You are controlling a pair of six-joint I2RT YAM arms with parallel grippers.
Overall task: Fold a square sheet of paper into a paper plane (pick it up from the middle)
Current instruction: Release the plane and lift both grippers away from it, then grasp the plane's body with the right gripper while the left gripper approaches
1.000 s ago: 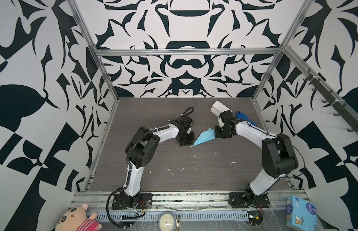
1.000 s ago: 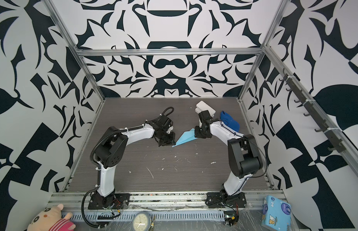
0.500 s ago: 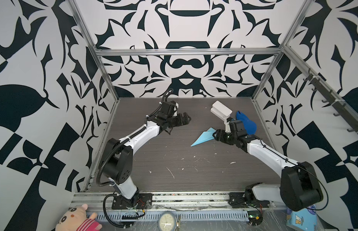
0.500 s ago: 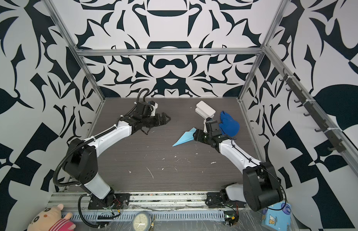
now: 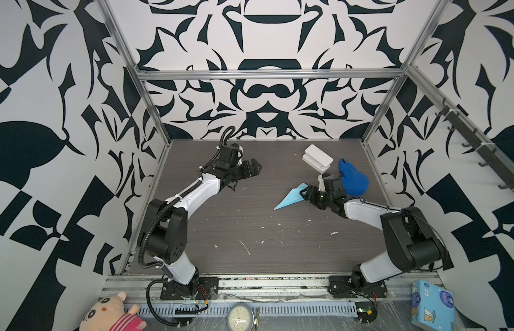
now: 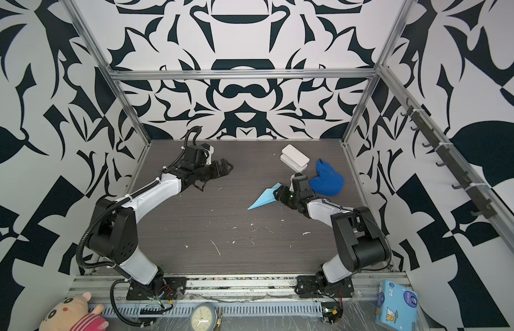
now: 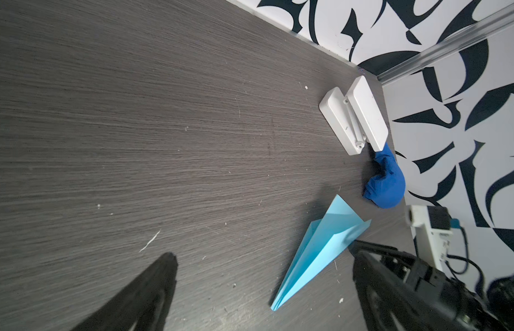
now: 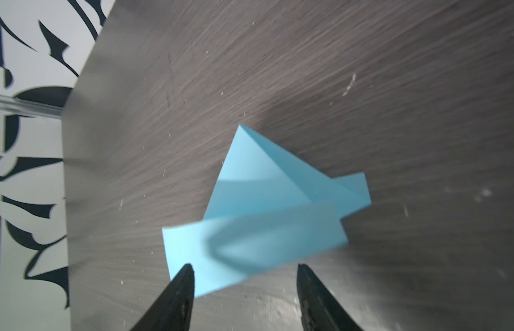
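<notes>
Slim pointed light-blue paper plane (image 5: 290, 198) lies right of centre on the dark desk (image 5: 250, 229). It looks light and flimsy (easily crushed), so pinch its centre ridge. Right fingers (image 5: 306, 194) stand parted at its tail, left fingers (image 5: 258, 168) wide apart, both empty.

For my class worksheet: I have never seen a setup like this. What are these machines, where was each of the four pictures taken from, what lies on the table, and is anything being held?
Two robot arms stand at the near edge of a dark table inside a patterned booth; each ends in a two-fingered gripper. Two pictures come from a twin camera overhead and show nearly the same scene. The other two come from a camera on each arm's wrist, looking past its fingers. On the table lie a light-blue paper plane, a white hinged case, a dark-blue cloth lump and small white flecks. The left gripper is open, away from the plane. The right gripper sits at the plane's wide tail, jaws apart. Nothing is held.
</notes>
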